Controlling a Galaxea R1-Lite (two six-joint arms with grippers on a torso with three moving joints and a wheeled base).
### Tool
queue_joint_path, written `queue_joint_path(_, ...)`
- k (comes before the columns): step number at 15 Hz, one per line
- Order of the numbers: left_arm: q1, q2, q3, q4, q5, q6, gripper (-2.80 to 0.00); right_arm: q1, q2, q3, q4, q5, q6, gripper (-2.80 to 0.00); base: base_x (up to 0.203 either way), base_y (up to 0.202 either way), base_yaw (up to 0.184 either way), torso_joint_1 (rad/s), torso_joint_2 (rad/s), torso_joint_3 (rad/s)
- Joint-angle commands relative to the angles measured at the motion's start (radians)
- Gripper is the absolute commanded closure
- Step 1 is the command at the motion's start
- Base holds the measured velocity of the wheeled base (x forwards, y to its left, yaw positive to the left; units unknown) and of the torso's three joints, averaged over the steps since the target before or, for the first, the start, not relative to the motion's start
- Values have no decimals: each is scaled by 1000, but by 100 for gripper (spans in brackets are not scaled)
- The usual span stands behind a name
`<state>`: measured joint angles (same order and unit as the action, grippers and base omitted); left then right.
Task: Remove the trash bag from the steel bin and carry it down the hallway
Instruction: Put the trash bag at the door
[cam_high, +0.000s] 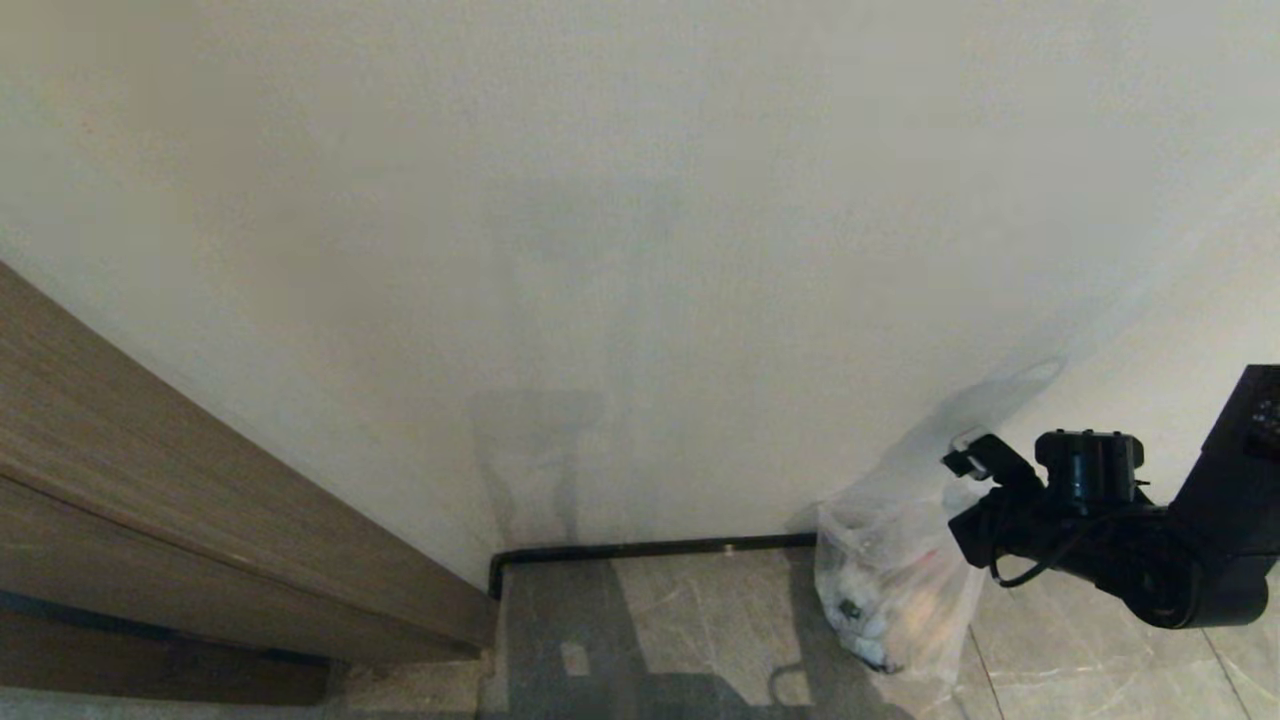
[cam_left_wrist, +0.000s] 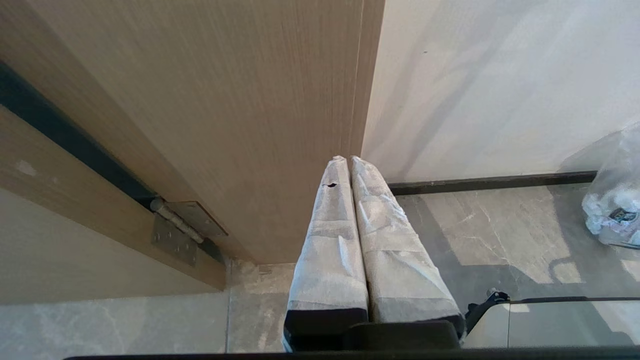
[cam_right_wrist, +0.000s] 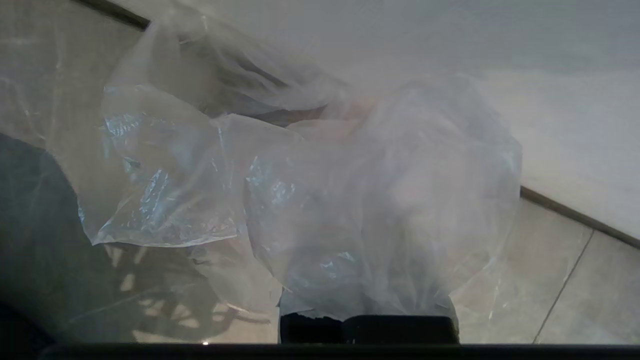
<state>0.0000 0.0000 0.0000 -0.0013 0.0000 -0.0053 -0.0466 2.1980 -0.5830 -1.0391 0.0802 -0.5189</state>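
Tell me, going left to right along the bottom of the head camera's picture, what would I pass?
Wooden door → dark baseboard at the foot of the pale wall → the trash bag of clear plastic → the right gripper, shut on the bag's top → its black arm.

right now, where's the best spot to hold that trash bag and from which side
The loose gathered top, not the full belly. The trash bag hangs with its scraps sagging low by the wall, thin film bunched above. The right gripper is shut on that top, reaching in from the robot's right, away from the wall. That looks the sensible grip; a lower hold would likely crush the contents.
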Motion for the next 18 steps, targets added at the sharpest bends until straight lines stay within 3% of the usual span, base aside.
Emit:
queue_joint_path(1, 0, 0, 0, 0, 0, -1, 0, -12, 27, -3, -8, 3, -6, 0, 0, 0, 0, 0, 0, 0)
queue_joint_path(4, 0, 0, 0, 0, 0, -1, 0, -18, 34, -8, -7, 13, -6, -5, 0, 0, 0, 0, 0, 0)
queue_joint_path(5, 0, 0, 0, 1, 0, -1, 0, -18, 35, -9, -6, 16, -5, -280, 0, 0, 0, 0, 0, 0)
queue_joint_path(13, 0, -1, 0, 0, 0, -1, 0, -31, -58, 28, 14, 13, 4, -280, 0, 0, 0, 0, 0, 0)
queue_joint_path(18, 0, 0, 0, 0, 0, -1, 0, -41, -201, 59, 147, 12, 42, -280, 0, 0, 0, 0, 0, 0)
